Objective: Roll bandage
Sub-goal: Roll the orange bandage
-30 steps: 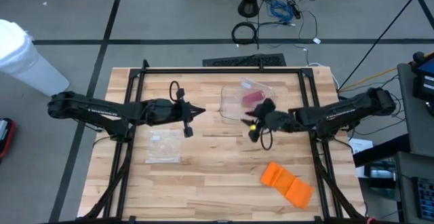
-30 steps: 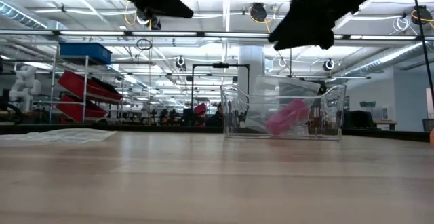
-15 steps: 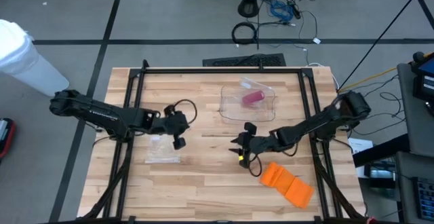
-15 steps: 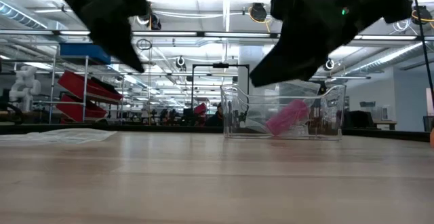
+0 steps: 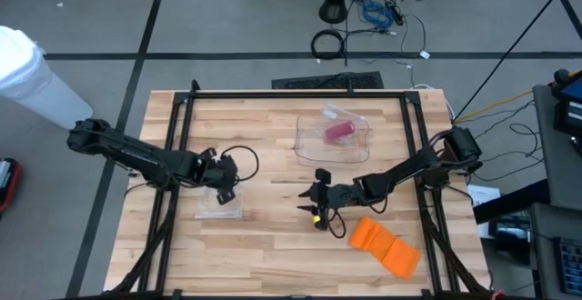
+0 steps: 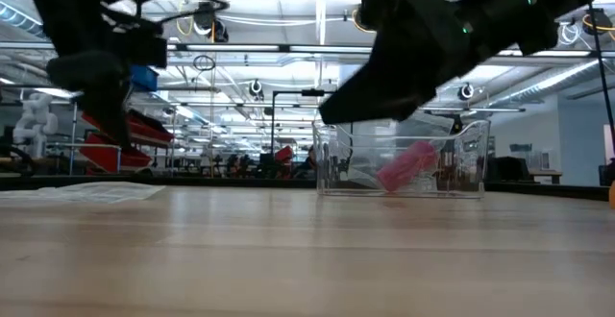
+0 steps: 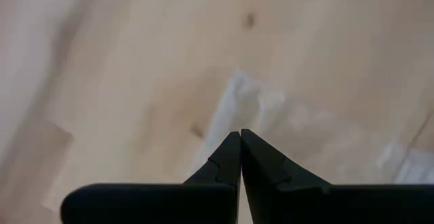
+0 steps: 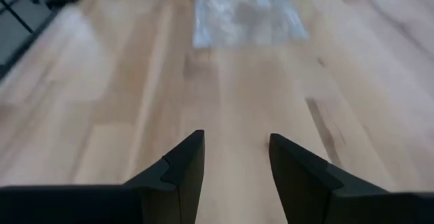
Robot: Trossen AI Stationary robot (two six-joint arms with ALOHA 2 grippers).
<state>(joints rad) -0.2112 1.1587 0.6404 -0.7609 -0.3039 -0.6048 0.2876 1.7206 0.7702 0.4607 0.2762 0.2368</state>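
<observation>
An orange bandage (image 5: pixel 386 246) lies flat on the wooden table near its near right corner. A pink roll (image 5: pixel 338 130) lies in a clear container (image 5: pixel 333 136) at the far middle. A clear plastic packet (image 5: pixel 221 203) lies flat at the left. My left gripper (image 5: pixel 225 194) is shut and hangs just above the packet (image 7: pixel 298 125), clear of the table in the low view (image 6: pixel 96 77). My right gripper (image 5: pixel 309 205) is open and empty over bare wood at the table's middle, left of the orange bandage, with its fingers (image 8: pixel 183 159) pointing toward the packet (image 8: pixel 247 13).
A black frame (image 5: pixel 291 94) runs around the table, with rails along the left and right sides. Bare wood (image 5: pixel 273 255) lies between the packet and the orange bandage. The clear container stands behind my right gripper in the low view (image 6: pixel 404 158).
My left gripper has gone toward the table's left and near edge and down, and now hangs over the clear packet. My right gripper has left the clear container, gone toward the near edge and the left, and come down over the table's middle.
</observation>
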